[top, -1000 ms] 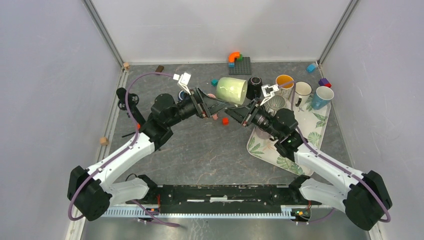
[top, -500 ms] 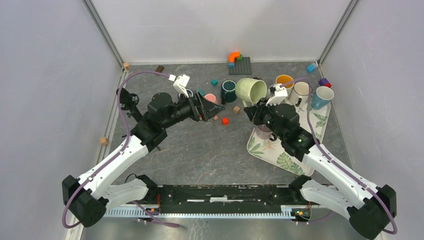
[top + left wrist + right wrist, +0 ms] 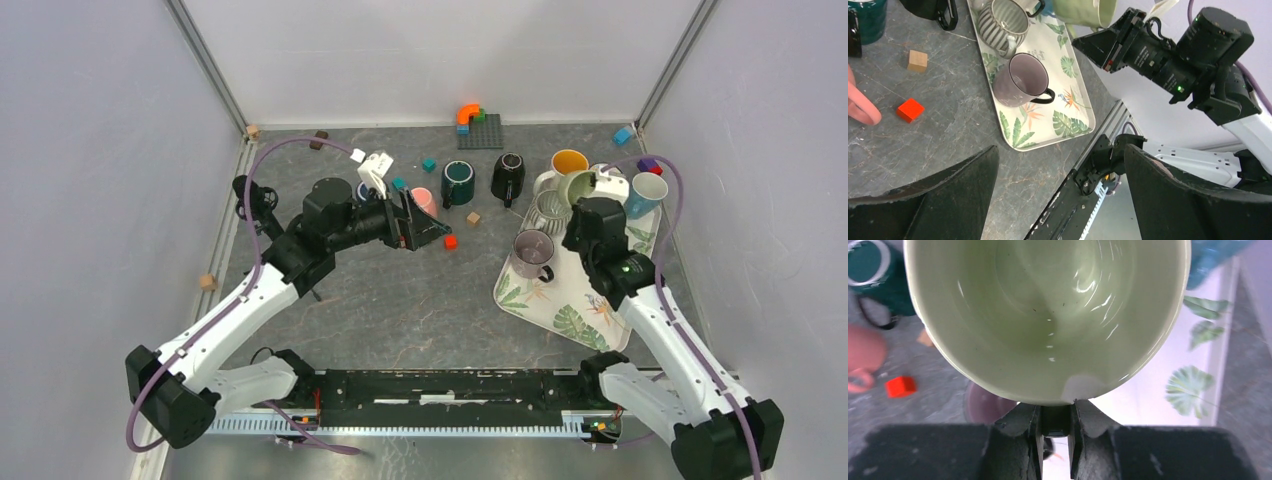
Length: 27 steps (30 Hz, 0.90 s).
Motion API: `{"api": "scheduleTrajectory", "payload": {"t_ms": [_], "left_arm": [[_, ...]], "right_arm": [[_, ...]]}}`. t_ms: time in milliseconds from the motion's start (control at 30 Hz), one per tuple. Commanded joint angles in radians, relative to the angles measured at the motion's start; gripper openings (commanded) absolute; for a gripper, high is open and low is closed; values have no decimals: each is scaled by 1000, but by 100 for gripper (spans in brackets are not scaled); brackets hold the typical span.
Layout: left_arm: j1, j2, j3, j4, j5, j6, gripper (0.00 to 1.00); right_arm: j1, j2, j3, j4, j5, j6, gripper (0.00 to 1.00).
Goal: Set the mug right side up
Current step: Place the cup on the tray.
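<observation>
Right gripper clamped on mug handle, bottom centre of frame. Likely glazed ceramic: stiff, heavy, slippery, fragile. Left gripper apart, empty.

On the right of the table we find the tray, and on it several mugs, among them the front mug at its left edge, the rear mug just behind. Above the tray's far end the right gripper holds the mug by its handle. Left of the tray a block lies on the table, between the tray and the left gripper.
</observation>
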<state>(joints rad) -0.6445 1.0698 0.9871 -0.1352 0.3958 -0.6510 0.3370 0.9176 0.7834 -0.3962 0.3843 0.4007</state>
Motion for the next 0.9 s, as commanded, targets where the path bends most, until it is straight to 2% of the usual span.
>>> {"api": "scheduleTrajectory", "payload": {"t_ms": [0,300,867], "left_arm": [[-1,43,72,-50,92,81,100],[-1,97,100,-101,180,131,100],[0,91,78,-110,225,187,100]], "right_arm": [[-80,-20,35,19,81,-48,0],[-186,51,-23,57,27,-53,0],[-332,196,-127,157,-159,-79,0]]}}
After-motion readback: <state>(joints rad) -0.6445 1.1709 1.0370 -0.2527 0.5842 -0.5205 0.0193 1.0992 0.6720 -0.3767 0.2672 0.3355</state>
